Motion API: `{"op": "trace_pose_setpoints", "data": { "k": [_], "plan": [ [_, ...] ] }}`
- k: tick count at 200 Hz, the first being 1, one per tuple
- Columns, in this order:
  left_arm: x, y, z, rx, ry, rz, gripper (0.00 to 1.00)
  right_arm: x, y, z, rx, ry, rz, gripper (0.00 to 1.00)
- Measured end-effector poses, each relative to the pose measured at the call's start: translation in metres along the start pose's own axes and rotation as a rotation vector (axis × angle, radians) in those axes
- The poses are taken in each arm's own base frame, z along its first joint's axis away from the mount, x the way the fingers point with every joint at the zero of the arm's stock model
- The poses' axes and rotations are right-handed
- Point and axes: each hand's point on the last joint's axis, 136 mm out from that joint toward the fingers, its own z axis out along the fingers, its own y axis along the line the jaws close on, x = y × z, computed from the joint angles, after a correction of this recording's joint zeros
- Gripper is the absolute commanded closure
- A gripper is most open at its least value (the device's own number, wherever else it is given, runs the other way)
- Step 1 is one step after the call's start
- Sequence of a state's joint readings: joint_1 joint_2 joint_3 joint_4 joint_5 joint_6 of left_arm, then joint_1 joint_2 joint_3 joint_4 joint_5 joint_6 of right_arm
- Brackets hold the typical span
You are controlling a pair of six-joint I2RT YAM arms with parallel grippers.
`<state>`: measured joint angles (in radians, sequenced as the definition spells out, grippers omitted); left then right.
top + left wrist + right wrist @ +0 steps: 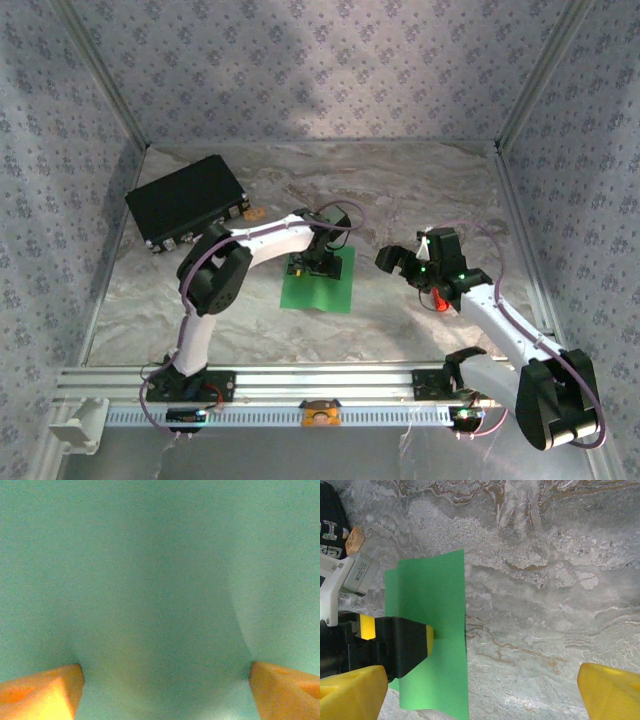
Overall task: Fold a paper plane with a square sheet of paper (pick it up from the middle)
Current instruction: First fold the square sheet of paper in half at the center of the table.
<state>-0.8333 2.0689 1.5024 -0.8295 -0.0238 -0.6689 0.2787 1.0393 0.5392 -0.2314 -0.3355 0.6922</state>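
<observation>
The square sheet of paper (325, 285) is bright green and lies on the marble table near the middle. My left gripper (312, 263) stands straight down on its centre. In the left wrist view the paper (160, 580) is very close, and the left gripper (165, 695) has its orange fingertips (40, 692) set wide apart on the sheet, which bows up slightly between them. In the right wrist view the sheet (430, 595) lies at the left, with one black, yellow-padded left finger (405, 642) on it. My right gripper (405, 262) (482, 695) hangs open over bare table to the right of the paper.
A black rectangular case (187, 200) lies at the back left, with a small tan block (253, 213) beside it. A small red thing (438, 298) glows by the right wrist. Patterned walls enclose the table on three sides.
</observation>
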Motion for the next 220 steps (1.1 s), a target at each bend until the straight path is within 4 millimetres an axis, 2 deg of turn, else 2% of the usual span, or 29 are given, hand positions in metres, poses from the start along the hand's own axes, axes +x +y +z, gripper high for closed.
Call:
{"op": "trace_pose_setpoints", "data": {
  "k": [21, 37, 56, 66, 93, 119, 142, 183, 220],
  "plan": [
    [0.001, 0.000, 0.000, 0.004, -0.004, 0.006, 0.29, 0.001, -0.003, 0.000, 0.013, 0.003, 0.003, 0.01],
    [0.000, -0.001, -0.001, 0.013, -0.010, 0.007, 0.48, 0.002, -0.006, 0.000, 0.024, 0.008, 0.010, 0.01],
    [-0.002, -0.004, -0.001, 0.030, -0.025, 0.013, 0.51, 0.002, -0.008, -0.001, 0.037, 0.004, 0.012, 0.01],
    [-0.002, -0.004, -0.002, 0.038, -0.037, 0.015, 0.56, 0.001, -0.010, -0.002, 0.047, -0.002, 0.014, 0.01],
    [-0.002, -0.003, -0.004, 0.061, -0.071, 0.013, 0.64, -0.001, -0.019, -0.004, 0.076, -0.009, 0.036, 0.01],
    [-0.004, -0.005, -0.009, 0.104, -0.117, 0.009, 0.65, -0.004, -0.025, -0.009, 0.090, -0.021, 0.054, 0.01],
    [-0.006, -0.011, -0.025, 0.191, -0.179, -0.007, 0.66, -0.010, -0.029, -0.017, 0.108, -0.061, 0.068, 0.01],
    [-0.020, -0.028, -0.062, 0.495, -0.246, -0.096, 0.67, -0.025, -0.027, -0.037, 0.078, -0.161, 0.080, 0.01],
    [-0.026, -0.045, -0.075, 0.721, -0.233, -0.160, 0.67, -0.027, -0.019, -0.040, 0.021, -0.176, 0.069, 0.01]
  ]
}}
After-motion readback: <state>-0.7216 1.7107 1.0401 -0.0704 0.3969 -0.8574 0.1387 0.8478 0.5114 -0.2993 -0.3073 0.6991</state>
